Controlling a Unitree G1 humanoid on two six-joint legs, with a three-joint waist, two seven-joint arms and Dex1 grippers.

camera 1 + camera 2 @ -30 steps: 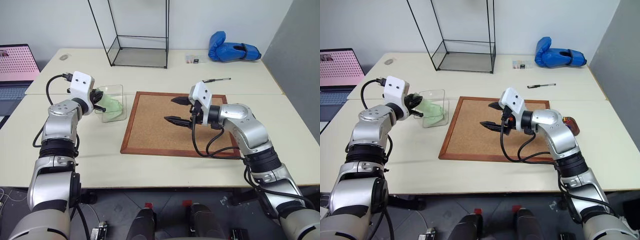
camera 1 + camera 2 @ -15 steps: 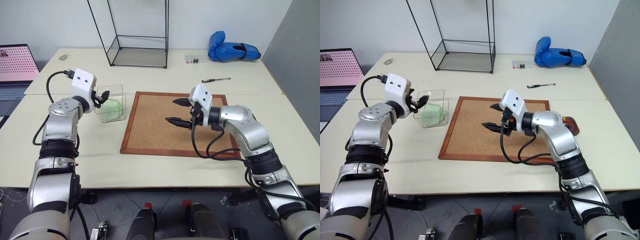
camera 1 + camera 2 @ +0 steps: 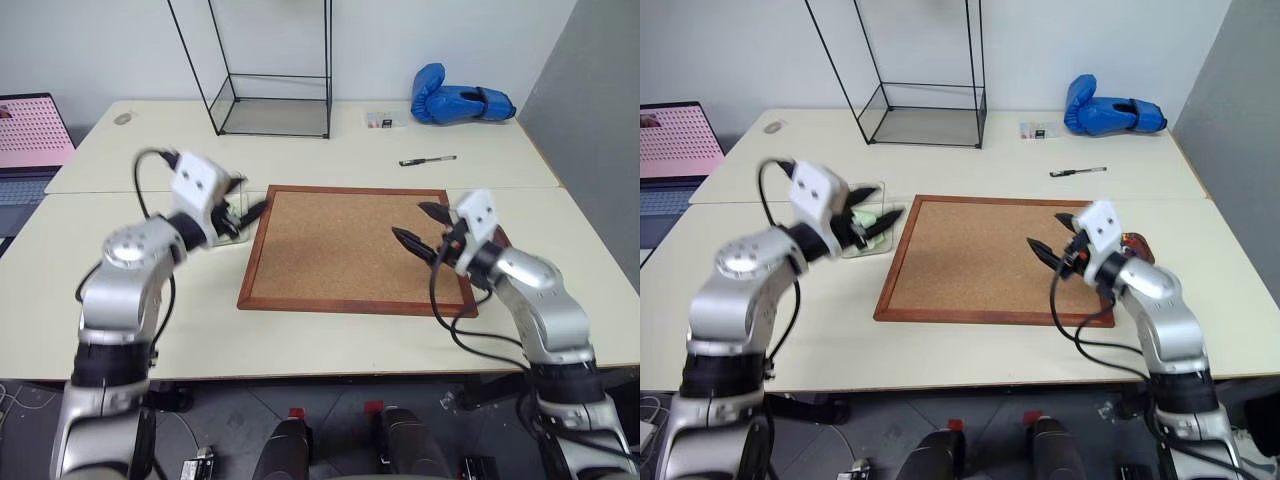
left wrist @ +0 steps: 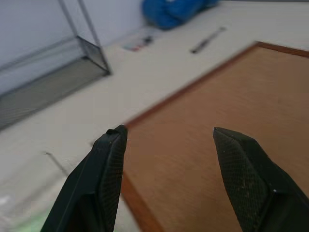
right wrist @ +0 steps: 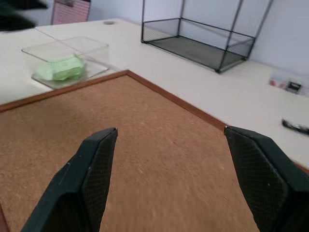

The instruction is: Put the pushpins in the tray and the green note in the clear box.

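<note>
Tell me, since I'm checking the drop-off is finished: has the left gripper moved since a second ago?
Yes. The left gripper has drawn back out of the clear box, toward the corkboard; its jaws are open and the green note lies in the box.

Green note (image 5: 60,68) in clear box (image 5: 66,60) left of corkboard (image 3: 340,245); wire case (image 3: 272,75) behind.

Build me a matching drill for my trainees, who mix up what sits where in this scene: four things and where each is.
Things:
1. green note
2. black pen
3. blue boxing glove
4. corkboard

Places:
A. far right corner of the table
B. between the two arms
C. inside the clear box
D. just beyond the corkboard's far right corner

Pairs: 1-C, 2-D, 3-A, 4-B
</note>
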